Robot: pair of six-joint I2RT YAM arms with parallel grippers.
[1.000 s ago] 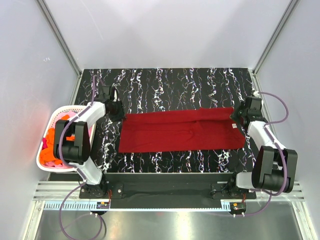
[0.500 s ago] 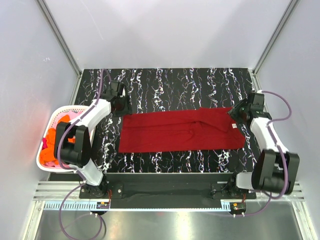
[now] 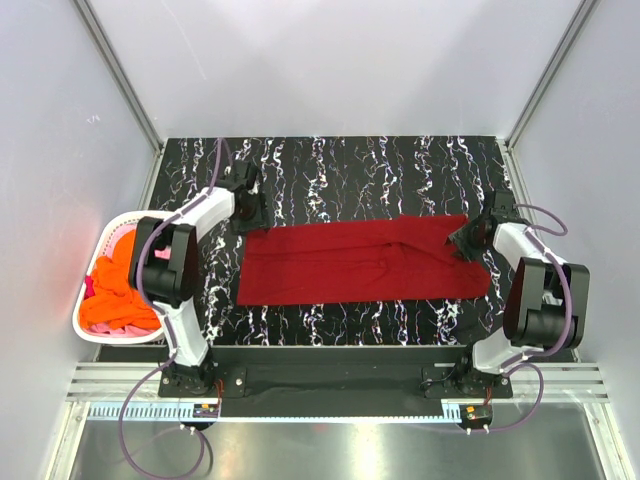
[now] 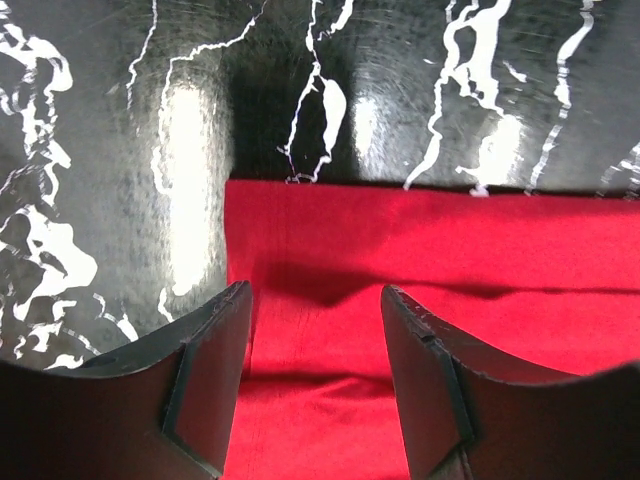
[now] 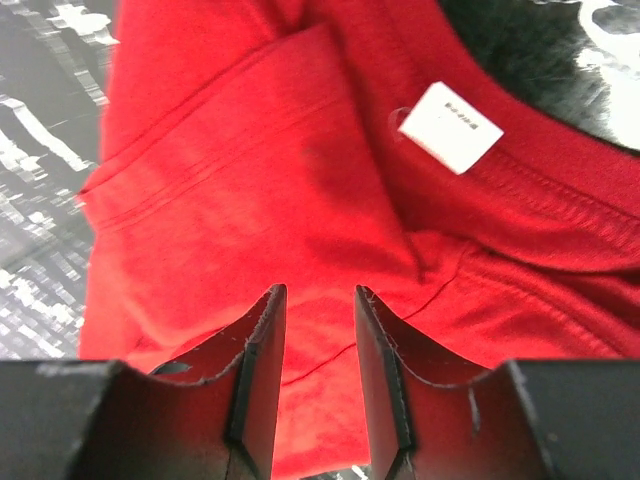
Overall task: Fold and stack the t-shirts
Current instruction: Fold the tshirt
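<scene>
The dark red t-shirt lies in a long strip across the black marbled table. The left gripper, jaws partly open, hangs over its far left corner. The right gripper, jaws narrowly parted and holding nothing, hangs over the collar end near the white label

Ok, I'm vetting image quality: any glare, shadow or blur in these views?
Left wrist: white glare patches on the glossy table, a soft shadow on the dark red t-shirt. Right wrist: tag print blurred. Top external: even light, sharp.
</scene>
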